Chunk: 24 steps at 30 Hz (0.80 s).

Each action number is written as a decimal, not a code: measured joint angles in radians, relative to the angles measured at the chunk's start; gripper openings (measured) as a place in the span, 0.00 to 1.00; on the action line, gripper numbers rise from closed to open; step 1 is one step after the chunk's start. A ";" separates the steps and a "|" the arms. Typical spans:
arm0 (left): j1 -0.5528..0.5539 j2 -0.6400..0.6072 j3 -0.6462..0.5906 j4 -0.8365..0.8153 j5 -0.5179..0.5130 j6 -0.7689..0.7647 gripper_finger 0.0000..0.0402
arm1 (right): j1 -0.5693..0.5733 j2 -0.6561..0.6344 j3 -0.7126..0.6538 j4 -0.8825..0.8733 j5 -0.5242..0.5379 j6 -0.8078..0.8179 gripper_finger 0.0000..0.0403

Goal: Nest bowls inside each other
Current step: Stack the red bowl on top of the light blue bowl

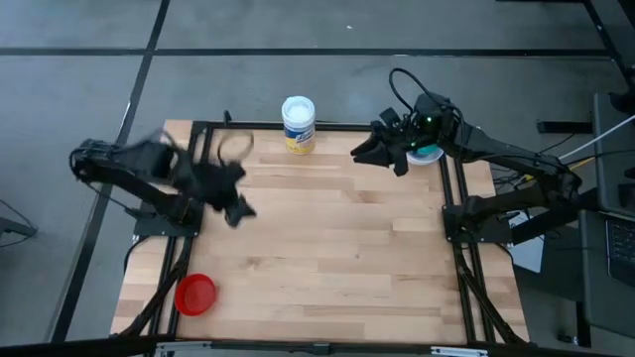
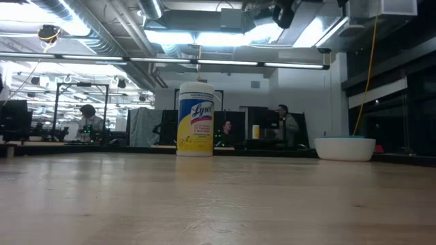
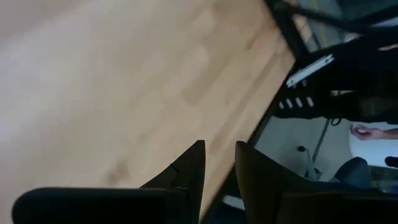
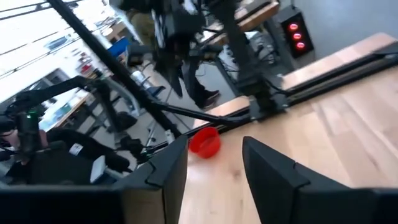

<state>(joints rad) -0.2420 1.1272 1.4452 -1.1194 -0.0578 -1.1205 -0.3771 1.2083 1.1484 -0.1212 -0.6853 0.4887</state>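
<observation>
A pale wooden butcher-block table (image 1: 327, 248) in a black metal frame (image 1: 448, 188) stands on a grey concrete floor (image 1: 298, 89) crossed by dark seams. Beyond its far edge, bright ceiling light panels (image 2: 197, 34) and exposed silver ducts (image 2: 88, 30) hang over distant desks with dark monitors (image 2: 259, 122), where seated people (image 2: 286, 126) work.

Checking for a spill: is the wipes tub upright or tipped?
Upright. The tub stands on its base in the low view; the high view shows its round lid from above.

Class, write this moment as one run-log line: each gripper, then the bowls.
left gripper: open, empty | right gripper: open, empty, beside bowl stack | red bowl: apart, near corner
</observation>
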 joint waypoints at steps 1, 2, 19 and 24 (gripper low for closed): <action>-0.068 0.021 0.000 0.002 -0.039 -0.073 0.21 | 0.011 0.000 0.000 0.007 0.000 -0.002 0.39; -0.134 0.047 -0.001 0.008 -0.076 -0.141 0.21 | 0.022 0.000 0.000 0.011 -0.001 -0.002 0.38; -0.621 0.456 -0.001 0.085 -0.213 -0.852 0.21 | 0.181 0.000 0.000 0.062 0.009 0.028 0.43; -0.689 0.509 -0.001 0.058 -0.213 -0.924 0.21 | 0.204 0.000 0.000 0.078 0.080 0.051 0.42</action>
<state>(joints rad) -0.9315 1.6362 1.4441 -1.0612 -0.2710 -2.0442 -0.1732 1.2083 1.1481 -0.0437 -0.6053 0.5400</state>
